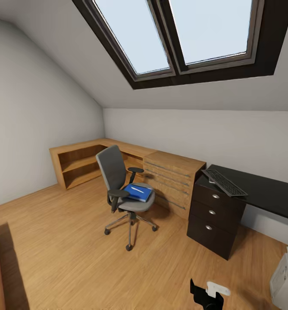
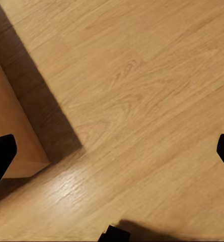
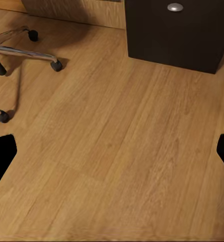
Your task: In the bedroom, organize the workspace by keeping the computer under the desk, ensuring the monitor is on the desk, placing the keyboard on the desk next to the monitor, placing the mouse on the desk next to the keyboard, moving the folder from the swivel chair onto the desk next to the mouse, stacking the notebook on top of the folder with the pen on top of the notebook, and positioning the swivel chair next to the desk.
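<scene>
An attic bedroom seen from the robot's head: one grey swivel chair (image 1: 126, 189) stands on the wood floor (image 1: 66, 241), apart from the black desk (image 1: 264, 193), whose far end is cut off by the frame edge. One blue folder (image 1: 139, 192) lies on the chair seat with a thin white item on top, too small to identify. One keyboard (image 1: 224, 182) rests on the desk, overhanging its corner above three dark drawers (image 1: 213, 215). A white object (image 1: 286, 280) at the lower right is cropped and hard to make out. A low wooden shelf unit (image 1: 81, 161) lines the far wall under two skylights (image 1: 178, 34). The left gripper (image 2: 112, 151) and right gripper (image 3: 112, 151) both hang spread wide over bare floor, grasping nothing; only their dark fingertips (image 3: 2, 156) show at the frame edges.
</scene>
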